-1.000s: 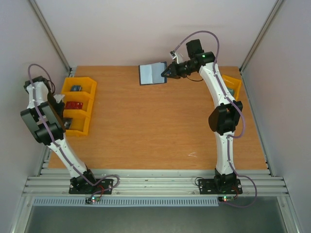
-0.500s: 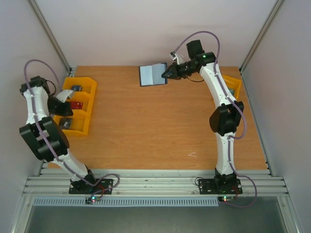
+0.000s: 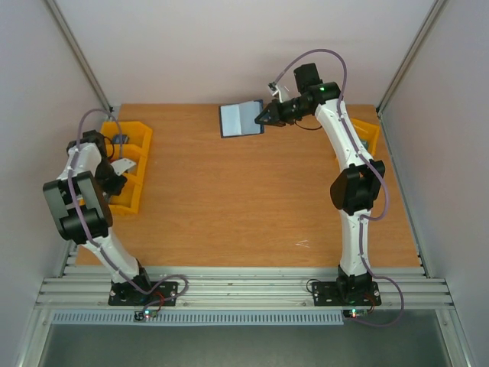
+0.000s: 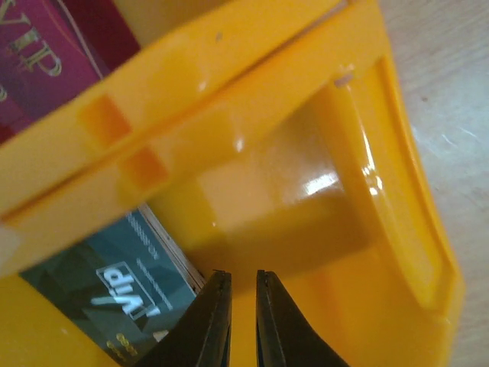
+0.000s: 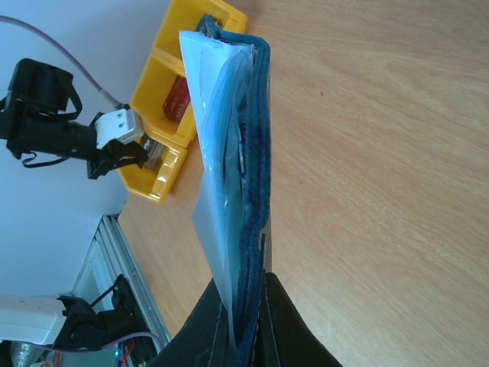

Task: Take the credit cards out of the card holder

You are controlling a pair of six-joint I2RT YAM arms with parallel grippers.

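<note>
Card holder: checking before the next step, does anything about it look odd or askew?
Nothing looks damaged or spilled. The card holder is spread open, pinched by one edge in the right tool rather than left lying free.

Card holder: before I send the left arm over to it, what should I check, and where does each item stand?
1. Card holder gripped by right jaws: ok, pinched at one edge.
2. Holder open: ok, its pale inside faces up in the top view.
3. Contents left to pull: cannot tell; only pale layers show, edge-on.
4. Left jaws empty: ok, nothing between them.
5. Left jaws opened for a grasp: not ok, almost closed.
6. Left jaws clear of the yellow bin: not ok, low over the compartment holding a teal vip card.
</note>
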